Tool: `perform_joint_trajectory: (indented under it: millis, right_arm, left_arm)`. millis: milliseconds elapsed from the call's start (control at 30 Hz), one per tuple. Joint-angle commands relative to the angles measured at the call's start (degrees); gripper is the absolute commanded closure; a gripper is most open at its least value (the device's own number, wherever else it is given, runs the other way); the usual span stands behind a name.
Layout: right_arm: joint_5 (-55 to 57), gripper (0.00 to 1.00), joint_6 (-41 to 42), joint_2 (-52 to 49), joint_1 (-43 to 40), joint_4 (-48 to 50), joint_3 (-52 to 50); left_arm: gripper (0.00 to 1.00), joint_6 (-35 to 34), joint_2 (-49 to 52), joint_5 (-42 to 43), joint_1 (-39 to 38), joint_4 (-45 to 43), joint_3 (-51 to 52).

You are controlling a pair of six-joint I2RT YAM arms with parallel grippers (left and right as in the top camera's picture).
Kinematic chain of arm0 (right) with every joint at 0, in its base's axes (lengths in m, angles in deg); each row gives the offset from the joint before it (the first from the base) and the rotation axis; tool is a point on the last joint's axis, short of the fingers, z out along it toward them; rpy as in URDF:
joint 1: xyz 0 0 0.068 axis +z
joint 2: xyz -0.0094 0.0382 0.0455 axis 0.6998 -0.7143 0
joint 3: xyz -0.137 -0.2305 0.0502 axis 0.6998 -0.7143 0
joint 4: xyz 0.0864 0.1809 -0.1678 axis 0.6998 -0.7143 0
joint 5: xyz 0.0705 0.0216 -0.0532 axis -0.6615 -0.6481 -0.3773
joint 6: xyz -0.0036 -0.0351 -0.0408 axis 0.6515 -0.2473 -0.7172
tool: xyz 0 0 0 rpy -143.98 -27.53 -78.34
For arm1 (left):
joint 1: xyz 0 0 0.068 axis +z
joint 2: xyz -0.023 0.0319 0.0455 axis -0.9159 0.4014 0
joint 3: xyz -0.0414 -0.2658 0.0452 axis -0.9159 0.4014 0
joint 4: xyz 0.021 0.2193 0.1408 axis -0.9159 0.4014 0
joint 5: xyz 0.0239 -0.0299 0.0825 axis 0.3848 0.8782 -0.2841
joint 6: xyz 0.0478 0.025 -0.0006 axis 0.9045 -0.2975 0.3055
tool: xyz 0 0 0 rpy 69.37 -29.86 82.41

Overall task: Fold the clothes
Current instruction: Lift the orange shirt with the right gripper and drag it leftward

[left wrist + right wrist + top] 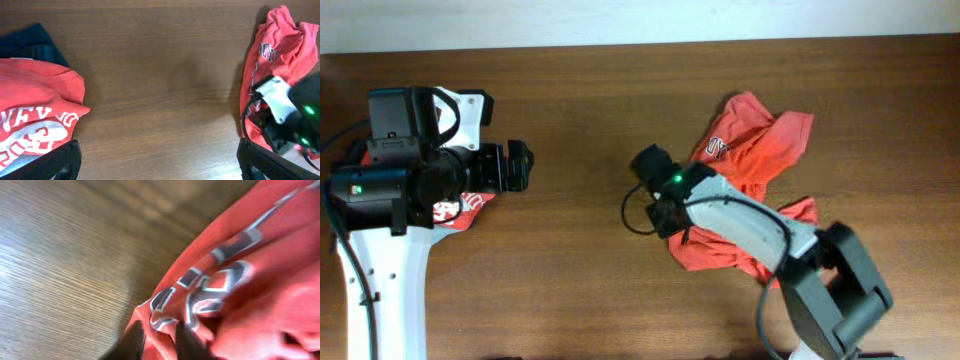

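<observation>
While crumpled, the T-shirt sits between right jaws.

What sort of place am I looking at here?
Probably a robotics lab bench for laundry folding: a left arm and right arm at a wooden table, a crumpled orange-red T-shirt, and a folded red shirt.

White-and-black arms with green lights
Left arm at nine o'clock: white link, black motor housings; right arm at five o'clock: white link, dark grey base, looped black cable
</observation>
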Motion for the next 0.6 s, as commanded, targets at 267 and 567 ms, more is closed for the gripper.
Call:
perform_joint_trajectory:
  millis: [267, 567]
  right_arm:
    - [-8.2, 0.01, 8.6, 12.3, -29.5, 9.0, 0.2]
    - [-34.1, 0.01, 10.1, -6.9, -50.6, 17.4, 0.1]
  left_arm:
    - [0.01, 0.7, -0.7, -1.4, -0.1, 0.6, -0.9]
    - [0.01, 0.7, -0.7, -1.4, -0.1, 0.5, -0.9]
